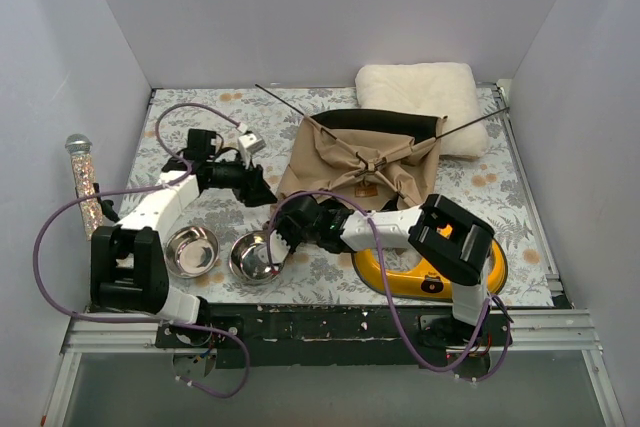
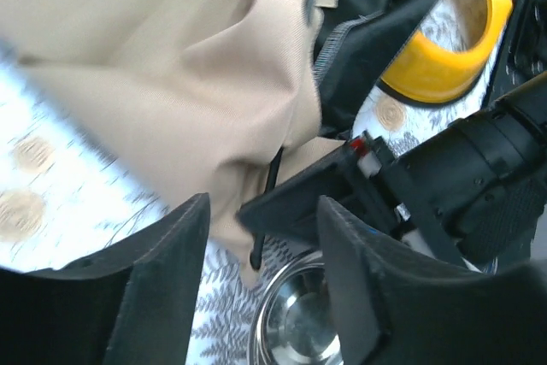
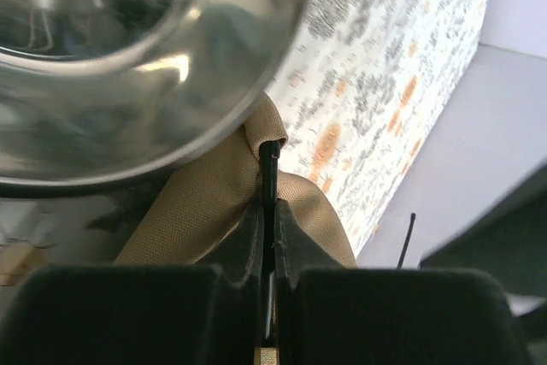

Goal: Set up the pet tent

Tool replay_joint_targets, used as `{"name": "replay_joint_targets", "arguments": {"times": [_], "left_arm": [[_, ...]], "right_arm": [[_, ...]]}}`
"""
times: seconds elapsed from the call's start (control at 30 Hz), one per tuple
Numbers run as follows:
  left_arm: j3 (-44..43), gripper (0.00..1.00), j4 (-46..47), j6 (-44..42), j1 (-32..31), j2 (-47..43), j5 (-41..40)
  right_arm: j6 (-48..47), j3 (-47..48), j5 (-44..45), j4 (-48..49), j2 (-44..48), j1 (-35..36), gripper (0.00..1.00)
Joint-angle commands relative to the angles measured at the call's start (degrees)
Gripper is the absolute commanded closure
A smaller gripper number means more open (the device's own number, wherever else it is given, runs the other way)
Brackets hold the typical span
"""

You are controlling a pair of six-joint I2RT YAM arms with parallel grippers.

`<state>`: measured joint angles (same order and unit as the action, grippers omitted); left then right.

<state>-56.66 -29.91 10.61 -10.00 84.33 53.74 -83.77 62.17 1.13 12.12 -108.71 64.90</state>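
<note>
The left gripper (image 1: 262,190) is released, with jaws apart, just beside the left corner of the pet tent (image 1: 360,162). The right gripper (image 1: 282,232) is clenched on a black rod (image 3: 270,168) and tan fabric, seen in both wrist views, near a steel bowl (image 1: 257,257). The tent lies collapsed at mid-table, its long rods (image 1: 288,105) pointing to both far corners. There is open table on its left.
</note>
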Motion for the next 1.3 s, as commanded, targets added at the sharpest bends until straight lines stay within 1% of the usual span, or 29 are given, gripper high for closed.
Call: {"name": "replay_joint_targets", "arguments": {"times": [0.0,0.03,0.1,0.17,0.33,0.37,0.43,0.5,0.67,0.8,0.83,1.0,1.03,1.13,1.17,1.27], "left_arm": [[1.21,0.44,-0.32,-1.64,9.28,-6.72,5.93],[1.21,0.43,-0.50,-1.99,12.17,-7.25,7.07],[1.47,0.39,-0.24,-2.52,16.04,-7.43,10.41],[2.08,0.39,-1.63,-5.59,18.95,-7.34,13.67],[5.59,0.41,-2.17,-10.34,23.18,-7.43,17.54],[6.30,0.43,-1.82,-12.26,23.62,-7.60,17.63],[7.35,0.46,-0.07,-11.93,24.15,-7.78,17.11],[8.06,0.48,0.29,-12.80,24.15,-7.61,16.58],[10.52,0.41,0.03,-16.58,23.71,-7.43,17.72],[11.66,0.42,1.78,-17.99,22.39,-7.25,19.91],[11.75,0.43,2.66,-17.91,22.22,-7.17,20.70],[11.93,0.46,9.68,-13.26,21.60,-8.22,23.60],[12.19,0.46,12.31,-11.07,21.34,-8.83,23.61],[14.38,0.48,22.76,-0.62,20.72,-10.41,22.03],[14.74,0.48,25.23,1.23,20.29,-10.68,21.77],[14.56,0.53,26.04,2.48,18.53,-10.07,21.06]], "right_arm": [[1.94,4.53,1.69,1.77,0.95,-3.55,0.99],[2.72,5.67,1.77,1.33,1.04,-4.17,0.99],[3.61,7.69,1.51,0.36,1.39,-4.96,0.99],[4.31,9.19,1.16,-0.07,2.00,-5.49,0.99],[6.16,11.57,0.37,-0.87,3.67,-6.02,0.99],[6.42,11.74,0.02,-0.87,4.11,-6.19,0.99],[7.30,12.01,-0.24,-1.22,5.08,-6.54,0.99],[8.09,12.45,-0.25,-1.92,6.04,-6.98,0.99],[10.55,13.24,-0.69,-2.54,8.16,-7.86,0.99],[11.60,13.85,-0.69,-2.63,8.86,-7.86,0.99],[11.96,14.03,-2.43,-2.89,8.86,-7.95,0.99],[12.84,14.82,-2.88,-3.77,9.21,-7.95,0.99],[12.93,14.82,-2.80,-3.86,9.21,-7.95,0.99],[13.37,14.65,-2.97,-4.03,9.56,-7.95,0.99],[13.63,14.64,-2.97,-4.12,9.65,-7.86,0.99],[13.81,14.73,-2.88,-4.03,9.57,-7.86,0.99]]}}
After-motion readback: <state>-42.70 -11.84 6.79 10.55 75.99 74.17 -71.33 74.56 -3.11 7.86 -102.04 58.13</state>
